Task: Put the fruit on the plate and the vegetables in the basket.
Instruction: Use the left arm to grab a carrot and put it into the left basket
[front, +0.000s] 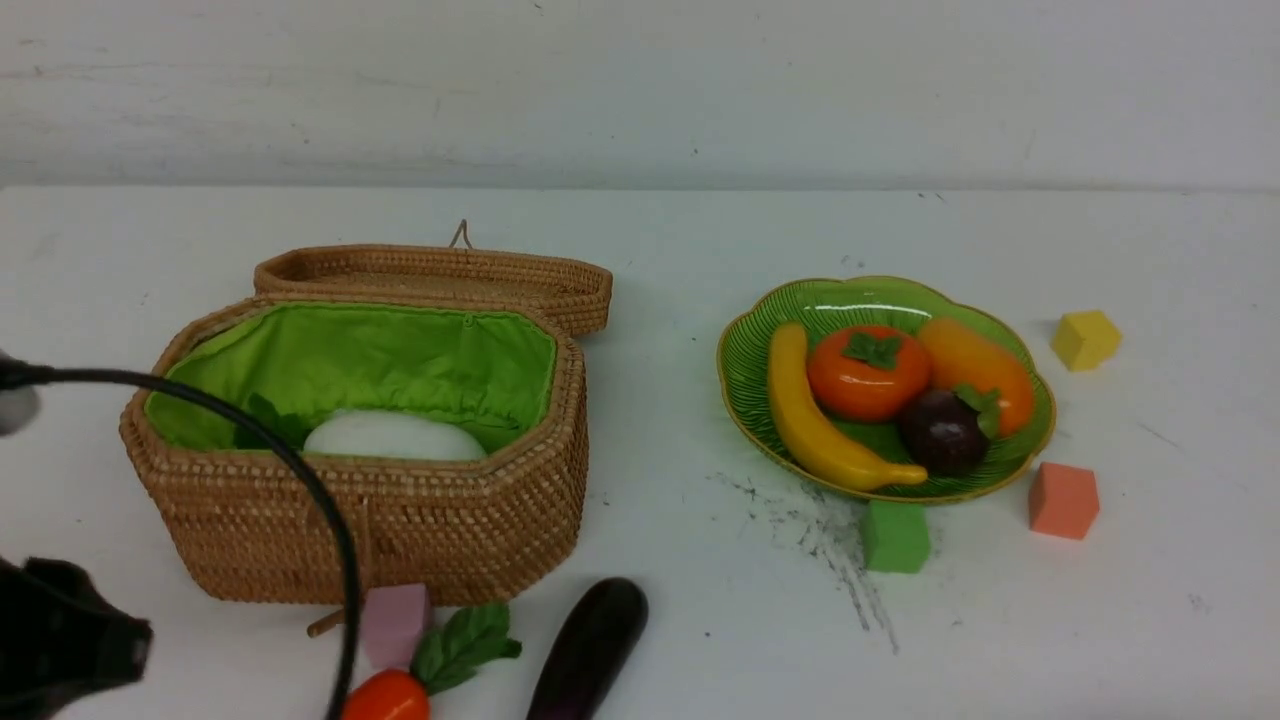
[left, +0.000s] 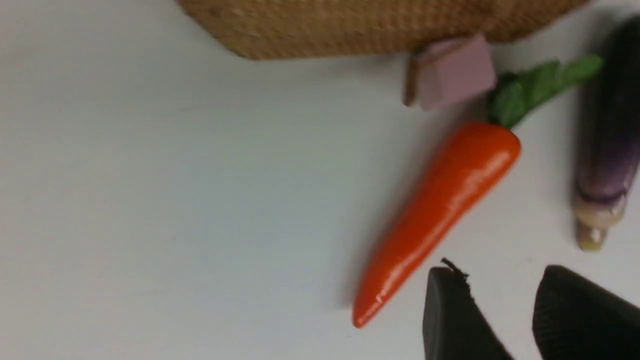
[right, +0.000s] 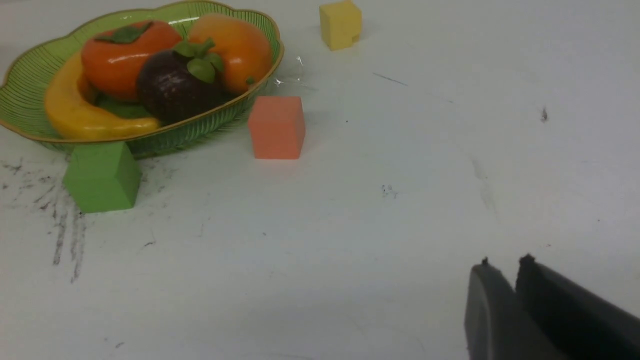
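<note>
The green plate (front: 745, 380) holds the banana (front: 810, 420), persimmon (front: 868, 375), mango (front: 975, 365) and mangosteen (front: 942, 430). A white radish (front: 395, 437) lies inside the open wicker basket (front: 370, 520). In front of the basket, the carrot (left: 440, 210) and the eggplant (left: 607, 145) lie on the table. My left gripper (left: 500, 282) is open and empty, hovering high above the table, short of the carrot. My right gripper (right: 502, 267) is over bare table, away from the plate (right: 30, 80), its fingers together with nothing between them.
A pink cube (front: 395, 620) rests against the basket's front by the carrot leaves. Green (front: 895, 537), orange (front: 1063, 500) and yellow (front: 1085, 340) cubes stand around the plate. The basket lid (front: 430, 270) lies open behind. A black cable (front: 300, 480) crosses the basket's front.
</note>
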